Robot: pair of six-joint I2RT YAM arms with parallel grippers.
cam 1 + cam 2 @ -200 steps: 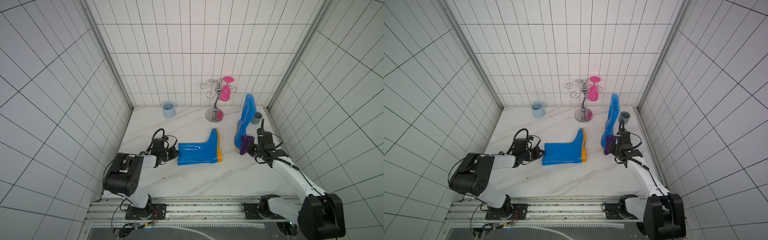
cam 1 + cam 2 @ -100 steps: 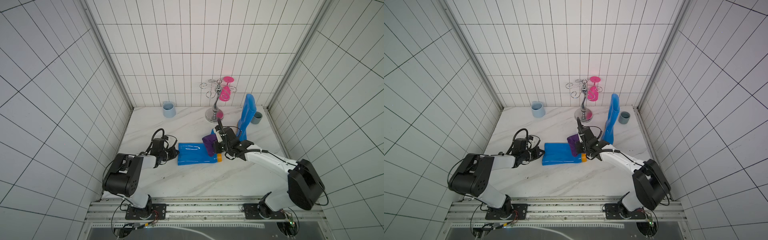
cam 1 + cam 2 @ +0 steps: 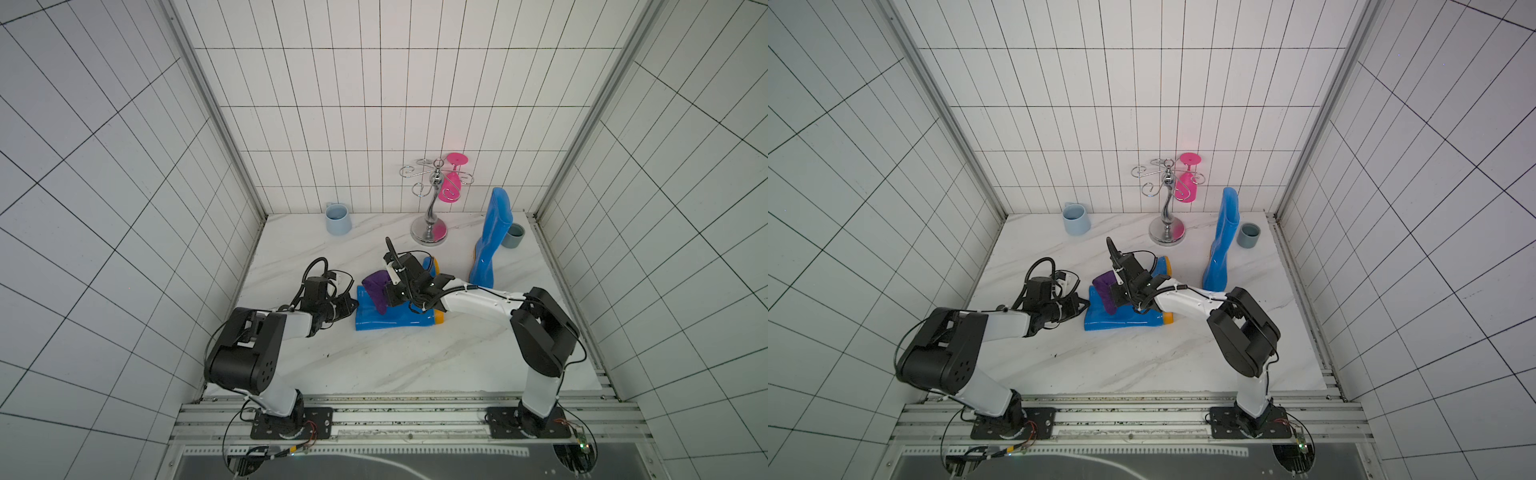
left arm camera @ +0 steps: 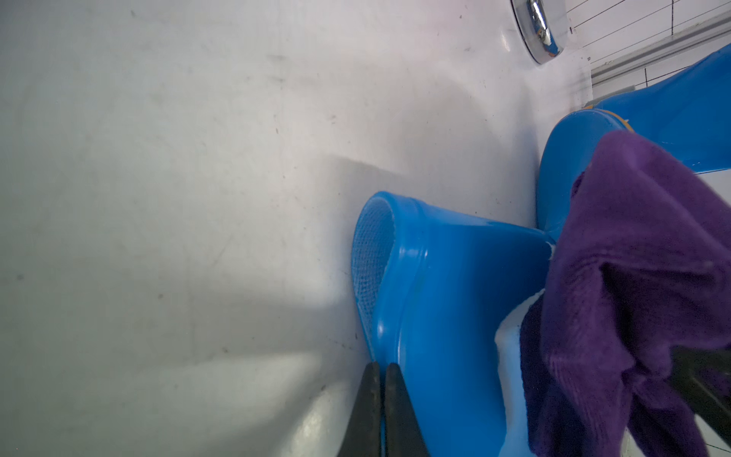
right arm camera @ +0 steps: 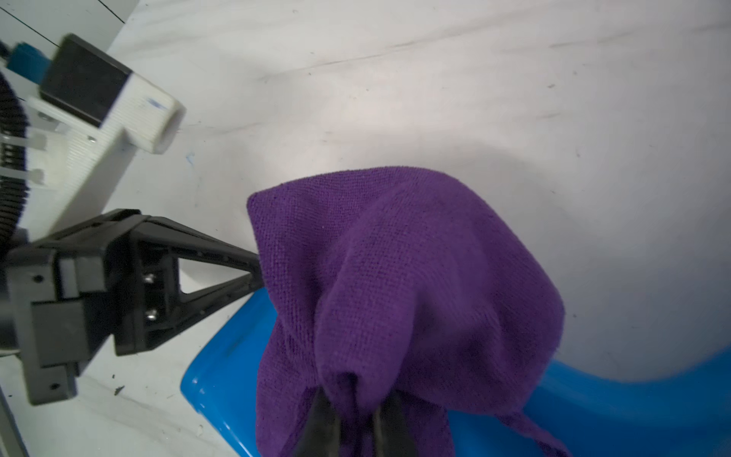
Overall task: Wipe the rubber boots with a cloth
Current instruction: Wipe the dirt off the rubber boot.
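**Rubber boots and cloth on counter**

Standing boot (image 3: 492, 232): standing upright near the counter's (image 3: 374, 365) far right corner.
Lying boot (image 3: 390, 322): lying sideways mid-counter, with the left gripper (image 3: 353, 305) pinching its cuff.
Cloth (image 3: 376, 289): draping over that boot's shaft, with the right gripper (image 3: 385, 297) clamping it.

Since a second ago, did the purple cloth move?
Yes. The cloth moved away from the standing boot, which stayed put, and is now over the leg of the lying boot.
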